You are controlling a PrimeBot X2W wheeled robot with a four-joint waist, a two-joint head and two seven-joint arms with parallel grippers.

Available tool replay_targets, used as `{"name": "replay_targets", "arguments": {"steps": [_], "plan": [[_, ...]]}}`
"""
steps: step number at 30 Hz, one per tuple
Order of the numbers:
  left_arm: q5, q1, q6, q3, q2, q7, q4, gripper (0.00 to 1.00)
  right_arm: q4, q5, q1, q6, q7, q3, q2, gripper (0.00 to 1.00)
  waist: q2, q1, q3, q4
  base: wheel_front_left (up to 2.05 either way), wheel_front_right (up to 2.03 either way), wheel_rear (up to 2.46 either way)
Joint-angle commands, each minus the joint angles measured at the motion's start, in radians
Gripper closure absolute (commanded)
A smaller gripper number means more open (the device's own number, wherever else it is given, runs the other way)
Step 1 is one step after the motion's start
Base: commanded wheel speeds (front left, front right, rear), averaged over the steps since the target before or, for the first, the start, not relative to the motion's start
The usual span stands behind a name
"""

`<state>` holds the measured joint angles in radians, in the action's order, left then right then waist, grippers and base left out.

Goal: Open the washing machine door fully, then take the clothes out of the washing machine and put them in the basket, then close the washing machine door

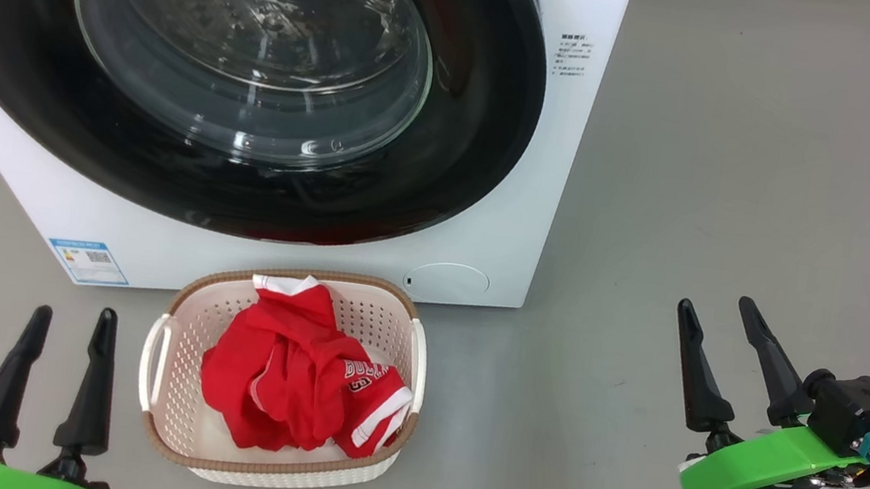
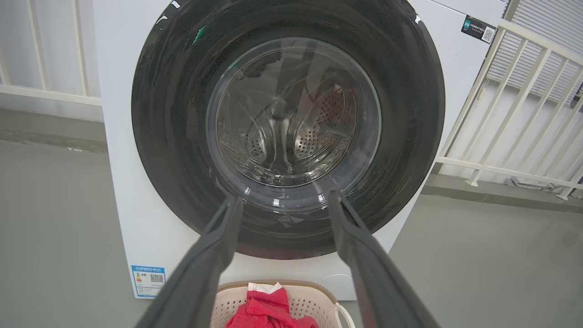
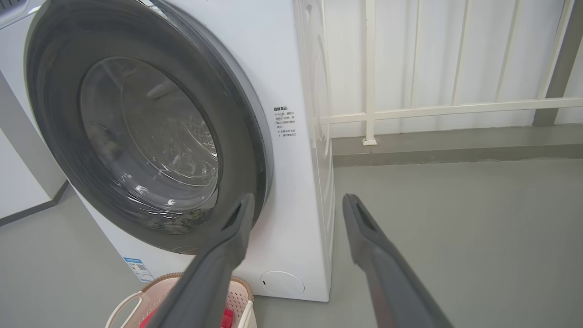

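Head view, left to right. My left pincer [image 1: 75, 311] sits at lower left: released, its two dark fingers spread and pointing up, nothing between them, above the grey floor [image 1: 759, 155]. Behind it, a blue label [image 1: 87, 262] marks the lower left corner of the washer [image 1: 489, 227]. Just right of this pincer, the basket [image 1: 182, 379] stands on the floor close before the washer. The clothes [image 1: 286, 377] lie crumpled inside the basket, red with white trim, one white band near the far rim. Above the basket, the door [image 1: 457, 153] lies flush against the washer's front.

In my left wrist view the spread fingers frame the lower edge of the door's window [image 2: 291, 118]. The perforated drum [image 2: 319, 132] shows through the glass.

At lower right of the head view, well apart from the basket, is my right pincer [image 1: 716, 303]: likewise released, fingers apart, grasping nothing, over bare floor. My right wrist view looks past the washer's right edge to a white railing [image 3: 455, 109] along the wall.
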<state>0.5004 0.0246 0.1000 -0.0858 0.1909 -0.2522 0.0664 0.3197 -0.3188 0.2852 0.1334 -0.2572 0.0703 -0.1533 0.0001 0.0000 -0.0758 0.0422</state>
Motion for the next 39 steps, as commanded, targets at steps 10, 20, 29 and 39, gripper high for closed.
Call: {"name": "replay_targets", "arguments": {"steps": [10, 20, 29, 39], "plan": [[0.015, 0.019, -0.008, 0.035, 0.032, -0.005, -0.024, 0.00, -0.023, 0.005, 0.001, -0.003, -0.005, 0.020, 0.006, 0.00, -0.0001, 0.0000, -0.001, 0.000, 0.00, 0.00, 0.00], [0.032, -0.007, 0.000, -0.011, -0.022, 0.006, 0.040, 1.00, 0.036, -0.017, -0.020, 0.000, 0.006, 0.004, 0.010, 1.00, -0.0001, 0.0000, -0.003, 0.000, 0.00, 0.00, 0.00], [0.112, -0.001, 0.003, 0.004, -0.030, 0.032, 0.050, 1.00, 0.028, -0.111, -0.034, 0.000, 0.033, -0.010, 0.017, 1.00, -0.0001, 0.0002, 0.004, -0.003, 0.00, 0.00, 0.00], [0.200, 0.008, 0.005, 0.020, -0.038, 0.060, 0.063, 1.00, 0.019, -0.213, -0.045, 0.000, 0.062, -0.025, 0.024, 1.00, -0.0001, 0.0000, 0.009, -0.007, 0.00, 0.00, 0.00]]}}
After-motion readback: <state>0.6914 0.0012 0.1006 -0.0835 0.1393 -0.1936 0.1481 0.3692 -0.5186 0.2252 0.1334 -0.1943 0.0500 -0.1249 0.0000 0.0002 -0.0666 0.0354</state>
